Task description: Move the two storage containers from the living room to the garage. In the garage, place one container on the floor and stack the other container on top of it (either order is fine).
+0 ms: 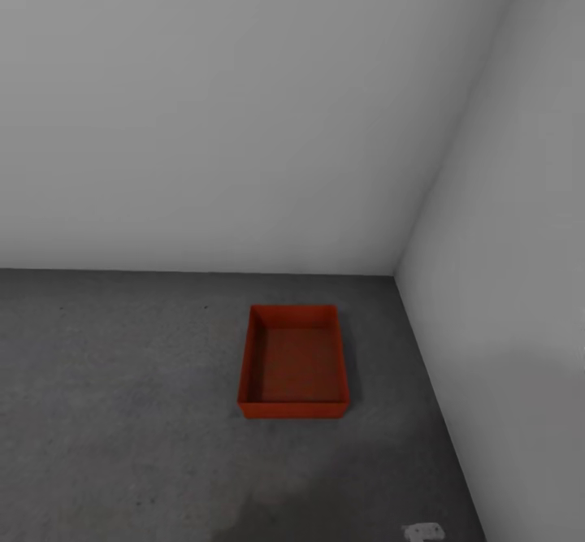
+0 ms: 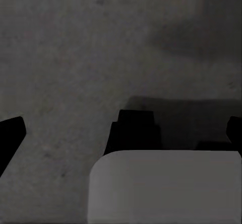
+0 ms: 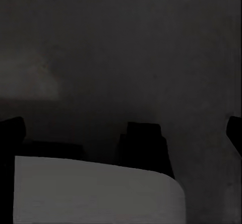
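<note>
Facing the garage corner, we see one red-orange storage container (image 1: 294, 363) set open-side-up on the concrete floor (image 1: 122, 412), likely as the stacking base, ahead of both end effectors, which are spread open.

Head cam high, angled fwd and down at garage corner, floor (image 1: 122, 412) lower half of frame, both wrist cams close, facing down at same concrete floor
</note>
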Motion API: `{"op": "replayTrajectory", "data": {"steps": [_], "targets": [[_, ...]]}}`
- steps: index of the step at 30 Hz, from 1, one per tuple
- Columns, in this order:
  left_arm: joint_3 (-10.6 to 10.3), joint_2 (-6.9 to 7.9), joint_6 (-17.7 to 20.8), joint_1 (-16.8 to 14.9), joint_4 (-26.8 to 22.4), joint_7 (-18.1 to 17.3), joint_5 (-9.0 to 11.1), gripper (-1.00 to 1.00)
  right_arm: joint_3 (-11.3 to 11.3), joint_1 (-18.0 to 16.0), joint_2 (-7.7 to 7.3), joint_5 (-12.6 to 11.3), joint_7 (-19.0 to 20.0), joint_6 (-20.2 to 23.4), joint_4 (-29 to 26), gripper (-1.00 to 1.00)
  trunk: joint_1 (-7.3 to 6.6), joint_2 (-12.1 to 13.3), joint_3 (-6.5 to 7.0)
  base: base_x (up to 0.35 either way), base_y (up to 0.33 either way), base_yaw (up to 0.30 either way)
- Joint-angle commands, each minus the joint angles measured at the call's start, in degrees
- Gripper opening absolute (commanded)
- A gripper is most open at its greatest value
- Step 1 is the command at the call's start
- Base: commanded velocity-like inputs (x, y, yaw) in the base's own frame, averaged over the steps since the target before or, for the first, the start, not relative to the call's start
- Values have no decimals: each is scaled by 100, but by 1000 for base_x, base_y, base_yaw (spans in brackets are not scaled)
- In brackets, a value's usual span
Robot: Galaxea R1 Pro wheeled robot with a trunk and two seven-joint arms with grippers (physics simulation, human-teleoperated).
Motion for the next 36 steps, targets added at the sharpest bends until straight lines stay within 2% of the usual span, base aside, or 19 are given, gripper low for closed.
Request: {"op": "replayTrajectory", "data": {"steps": [1,6,9,12,27,36], "targets": [[33,39,-271,12,215,10,-20,100,27,-3,-21,-11,-79,-345,255,100,-23,40,15,0,0,0],[36,79,-1140,292,479,-10,-13,100,32,-3,-86,-7,-169,-660,479,100,-133,241,105,0,0,0],[37,34,-1412,397,514,-3,-16,100,41,-3,-104,-2,-182,-703,508,100,-199,361,159,0,0,0],[37,-9,-1472,425,524,6,-19,100,44,-3,-108,-23,-186,-714,523,100,-265,481,213,0,0,0],[54,-33,-1474,435,527,19,-12,100,48,-3,-69,-21,-95,-718,680,100,-594,1083,484,0,0,0],[54,-33,-1475,435,527,103,-11,100,53,-3,-67,-3,-90,-718,699,100,-792,1444,715,0,0,0]]}}
